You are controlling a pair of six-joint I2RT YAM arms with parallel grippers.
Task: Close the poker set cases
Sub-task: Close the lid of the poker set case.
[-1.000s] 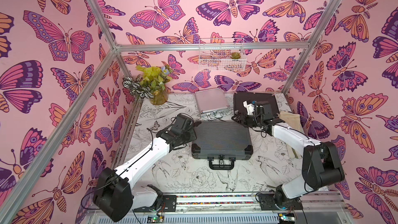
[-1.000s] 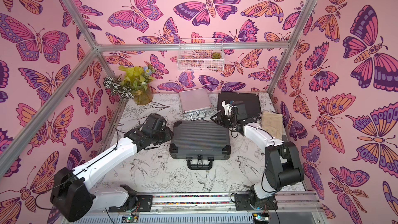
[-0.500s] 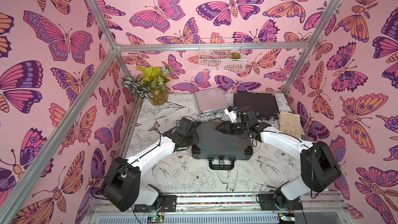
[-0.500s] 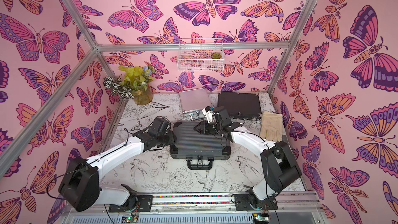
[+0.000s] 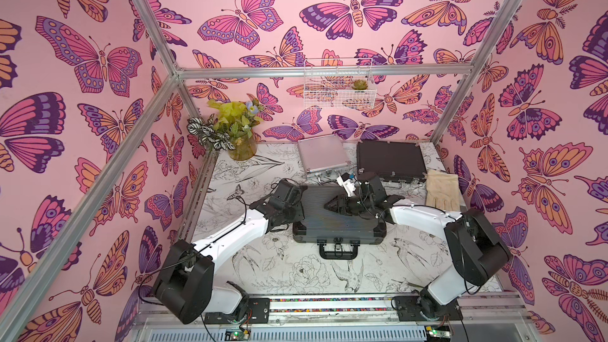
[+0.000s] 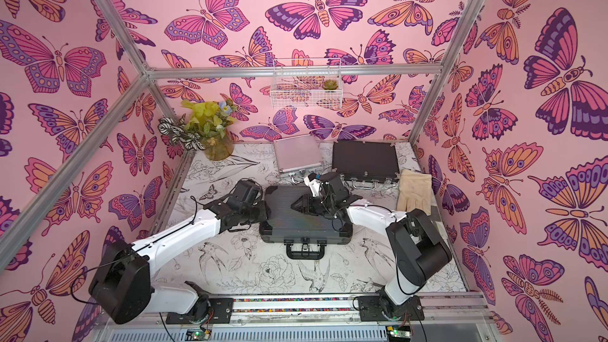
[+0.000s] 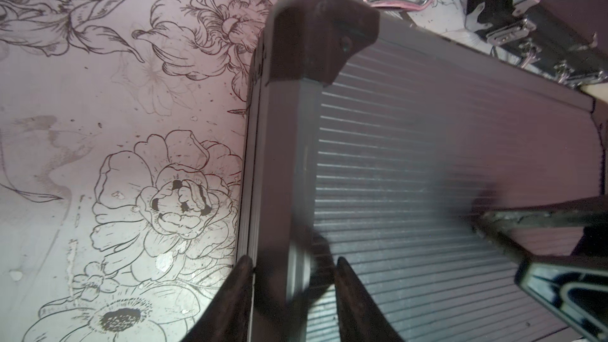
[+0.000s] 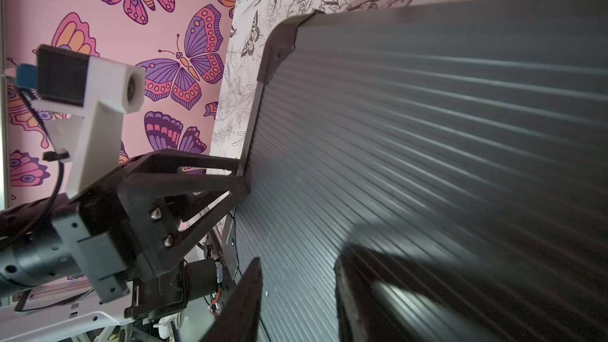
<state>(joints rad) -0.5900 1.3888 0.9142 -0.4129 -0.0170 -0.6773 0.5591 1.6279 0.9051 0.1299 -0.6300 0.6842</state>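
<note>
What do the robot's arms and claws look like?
The left arm and right arm are smooth white tubes with chunky black joints. Thin black cables loop along them. The left claw and right claw are black, each with two pointed fingers. A white camera block sits on each wrist.

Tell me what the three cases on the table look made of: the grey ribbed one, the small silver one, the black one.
Grey ribbed case: likely matte plastic, given fine moulded ribs and dark corner caps. Small silver case: probably aluminium, a smooth satin lid with a pink sheen. Black case: dull dark shell, plastic or leatherette, hard to tell; its latches look like shiny metal.
</note>
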